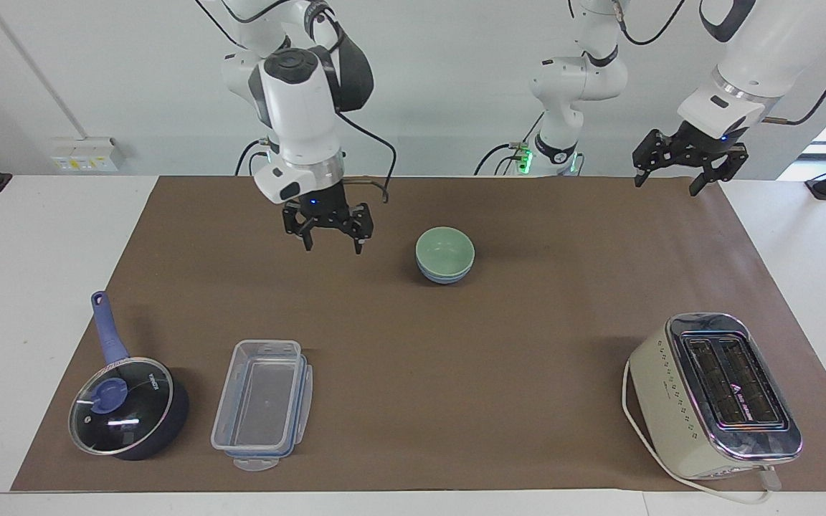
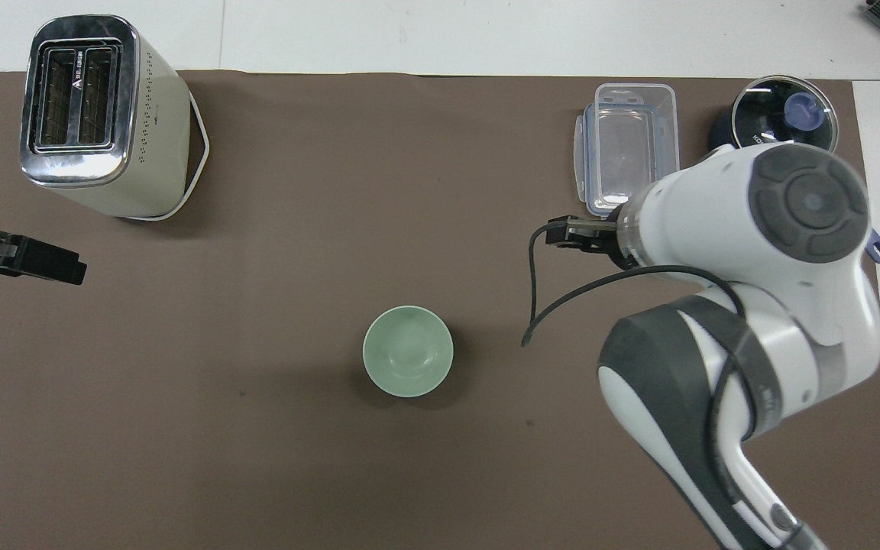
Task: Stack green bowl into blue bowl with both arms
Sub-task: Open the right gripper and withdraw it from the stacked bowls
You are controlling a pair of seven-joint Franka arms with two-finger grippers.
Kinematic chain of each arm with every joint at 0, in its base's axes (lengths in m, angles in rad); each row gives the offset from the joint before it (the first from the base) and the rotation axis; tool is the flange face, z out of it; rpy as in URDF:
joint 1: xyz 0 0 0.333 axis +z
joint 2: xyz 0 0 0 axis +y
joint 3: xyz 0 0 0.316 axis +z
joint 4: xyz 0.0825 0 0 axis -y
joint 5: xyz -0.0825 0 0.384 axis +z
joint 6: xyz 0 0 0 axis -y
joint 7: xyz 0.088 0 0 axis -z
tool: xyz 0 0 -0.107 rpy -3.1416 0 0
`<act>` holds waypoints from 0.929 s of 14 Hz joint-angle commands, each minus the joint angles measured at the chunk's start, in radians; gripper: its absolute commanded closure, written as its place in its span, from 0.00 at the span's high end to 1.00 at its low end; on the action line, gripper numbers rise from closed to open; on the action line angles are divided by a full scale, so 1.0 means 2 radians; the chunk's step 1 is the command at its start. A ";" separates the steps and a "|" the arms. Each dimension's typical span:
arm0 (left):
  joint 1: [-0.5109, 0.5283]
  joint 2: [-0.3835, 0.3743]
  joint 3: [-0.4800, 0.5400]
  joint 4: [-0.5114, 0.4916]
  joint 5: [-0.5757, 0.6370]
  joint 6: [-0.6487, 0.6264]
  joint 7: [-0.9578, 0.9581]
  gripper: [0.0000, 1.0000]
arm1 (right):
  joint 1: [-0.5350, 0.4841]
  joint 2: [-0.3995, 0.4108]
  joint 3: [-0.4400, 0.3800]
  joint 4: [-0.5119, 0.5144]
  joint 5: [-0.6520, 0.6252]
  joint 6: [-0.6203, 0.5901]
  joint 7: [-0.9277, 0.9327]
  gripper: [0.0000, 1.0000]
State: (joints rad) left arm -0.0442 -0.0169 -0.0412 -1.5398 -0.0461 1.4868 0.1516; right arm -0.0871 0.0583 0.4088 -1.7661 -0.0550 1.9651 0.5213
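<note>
The green bowl (image 1: pixel 445 251) sits nested in the blue bowl (image 1: pixel 445 275) mid-tabletop (image 1: pixel 413 401), well apart from both grippers. The right gripper (image 1: pixel 330 247) hangs above the mat toward the right arm's end, jaws spread and empty. The left gripper (image 1: pixel 667 183) waits raised at the left arm's end, jaws open.

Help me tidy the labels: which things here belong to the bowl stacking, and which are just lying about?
Job: green bowl nested in blue bowl; right gripper and left gripper, both open.
Lying about: toaster, clear container, lidded saucepan.
</note>
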 commanded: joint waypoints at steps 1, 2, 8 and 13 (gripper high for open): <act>0.004 -0.011 -0.001 -0.013 0.002 0.011 -0.001 1.00 | -0.018 -0.031 0.006 0.004 0.004 -0.031 -0.007 1.00; 0.006 -0.012 0.000 -0.012 0.002 0.011 -0.001 1.00 | -0.019 -0.038 0.005 0.004 0.004 -0.041 -0.008 1.00; 0.008 -0.009 0.000 -0.005 0.013 0.011 -0.002 1.00 | -0.008 -0.062 -0.072 0.075 0.020 -0.176 -0.058 1.00; 0.008 -0.012 0.000 -0.002 0.019 0.011 -0.004 1.00 | 0.031 -0.082 -0.184 0.083 0.020 -0.229 -0.139 1.00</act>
State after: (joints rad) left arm -0.0370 -0.0229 -0.0334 -1.5367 -0.0248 1.4974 0.1516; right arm -0.0411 -0.0948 0.0874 -1.6036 -0.0383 1.5445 0.3025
